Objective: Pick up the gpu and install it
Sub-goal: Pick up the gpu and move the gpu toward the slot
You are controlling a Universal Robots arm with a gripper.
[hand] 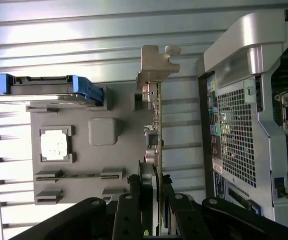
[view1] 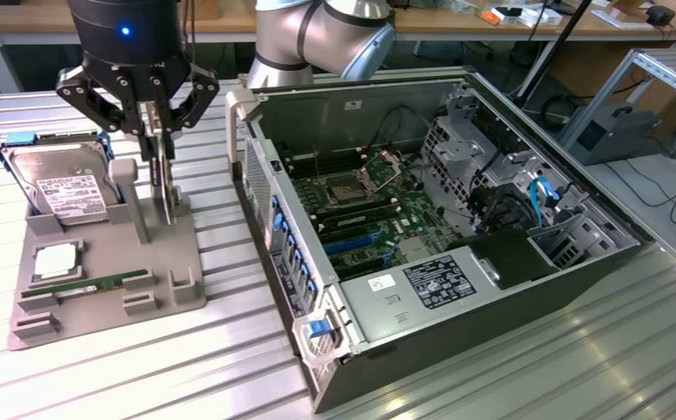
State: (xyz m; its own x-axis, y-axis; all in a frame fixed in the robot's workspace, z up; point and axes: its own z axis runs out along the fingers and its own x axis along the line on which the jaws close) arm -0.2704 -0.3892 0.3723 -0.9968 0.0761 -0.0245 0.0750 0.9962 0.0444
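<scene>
Gripper (view1: 156, 131) jaws stand partly closed, pinching both faces of the gpu (view1: 169, 179) from above. The wrist view shows the thin card (hand: 157, 125) edge-on between the fingers (hand: 134, 205), its metal bracket at the far end. The card stands upright over the grey holder (view1: 174, 280); whether it has lifted clear cannot be told. A hard drive (view1: 67, 188) and memory stick (view1: 93, 284) sit in the same holder. The open computer case (view1: 350, 105) lies just beside it, on the exterior view's right.
</scene>
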